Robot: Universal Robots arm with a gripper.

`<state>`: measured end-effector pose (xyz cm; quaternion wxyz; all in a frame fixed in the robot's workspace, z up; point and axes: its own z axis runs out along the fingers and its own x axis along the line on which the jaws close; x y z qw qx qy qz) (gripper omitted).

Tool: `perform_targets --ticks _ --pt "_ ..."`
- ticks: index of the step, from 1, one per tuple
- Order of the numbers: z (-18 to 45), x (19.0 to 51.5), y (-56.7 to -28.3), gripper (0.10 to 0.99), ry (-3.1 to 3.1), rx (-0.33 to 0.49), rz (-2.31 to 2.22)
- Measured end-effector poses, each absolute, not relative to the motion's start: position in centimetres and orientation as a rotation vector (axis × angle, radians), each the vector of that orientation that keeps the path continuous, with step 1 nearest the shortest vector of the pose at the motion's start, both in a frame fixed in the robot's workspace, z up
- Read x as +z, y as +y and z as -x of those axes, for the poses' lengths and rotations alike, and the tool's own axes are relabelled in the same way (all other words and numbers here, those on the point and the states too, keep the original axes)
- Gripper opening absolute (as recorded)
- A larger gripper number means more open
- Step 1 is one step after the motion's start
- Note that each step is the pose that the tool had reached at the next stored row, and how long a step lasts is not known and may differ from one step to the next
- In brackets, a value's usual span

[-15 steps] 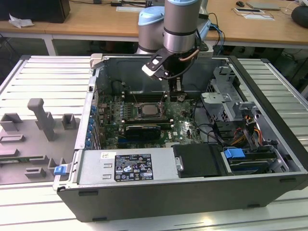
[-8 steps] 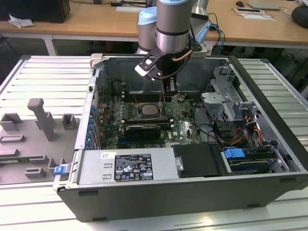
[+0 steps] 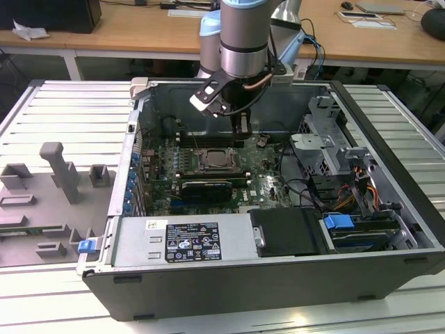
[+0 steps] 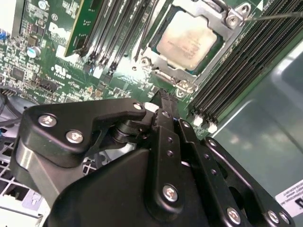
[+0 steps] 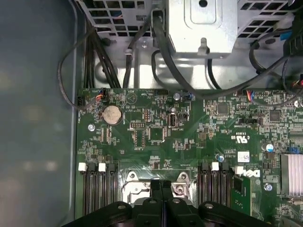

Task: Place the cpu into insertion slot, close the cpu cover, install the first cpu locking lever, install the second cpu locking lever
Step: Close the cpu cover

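Your gripper hovers over the board close beside the socket, fingers clenched together on nothing. The chip sits flat in that socket. In the second wrist view the metal frame lies down around the chip's edges.

- The cpu lies in the insertion slot, with the cpu cover flat around its edges.
- Memory slots run along both sides of that slot.
- The gripper hangs over the motherboard, near the slot.
- Inside the case, I see the drive cage toward the exterior view's right and the power supply in front.
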<state>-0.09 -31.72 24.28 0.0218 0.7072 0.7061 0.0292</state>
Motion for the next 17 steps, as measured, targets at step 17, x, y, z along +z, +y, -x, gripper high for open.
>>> perform_targets --ticks 17 --pt "4.2 23.5 -31.5 0.106 2.188 0.09 -2.191"
